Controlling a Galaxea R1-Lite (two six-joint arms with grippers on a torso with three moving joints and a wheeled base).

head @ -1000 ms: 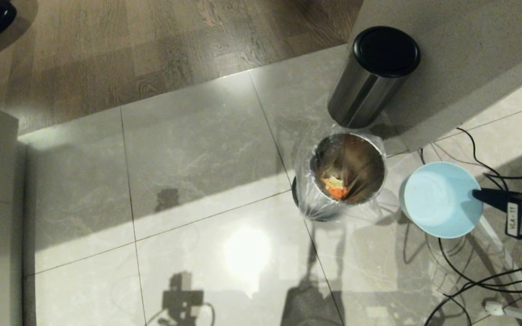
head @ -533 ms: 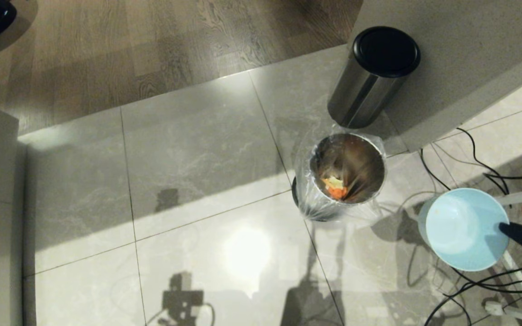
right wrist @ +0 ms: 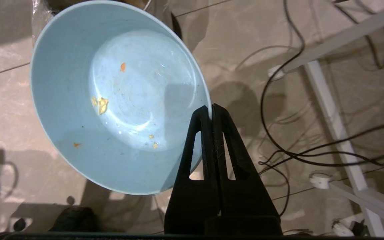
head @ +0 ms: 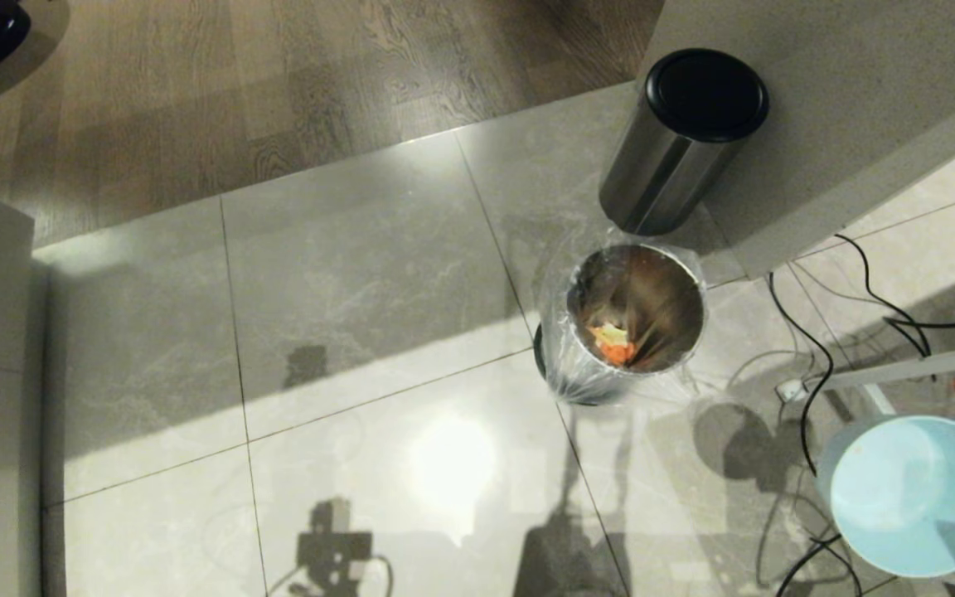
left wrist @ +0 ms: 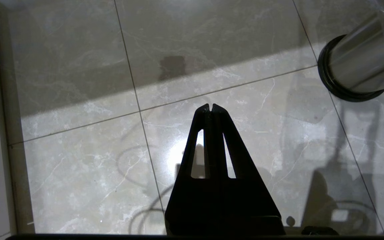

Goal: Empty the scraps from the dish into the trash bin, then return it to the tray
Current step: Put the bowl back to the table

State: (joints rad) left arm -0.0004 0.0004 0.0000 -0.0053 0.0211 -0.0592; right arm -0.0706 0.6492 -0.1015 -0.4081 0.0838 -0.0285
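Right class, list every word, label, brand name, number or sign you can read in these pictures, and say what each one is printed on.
There is none to read.
The blue bowl held by the right gripper: plain, only crumbs inside.
The lined bin and the black-lidded can: no label shows.
The left gripper: plain black, no marking.
The floor tiles and the cables: no print.

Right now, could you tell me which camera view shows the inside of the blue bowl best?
The right wrist view: the dish fills much of its left half, showing only crumbs left and the right tool shut on its rim. The head view catches it at the corner; the left wrist view misses it.
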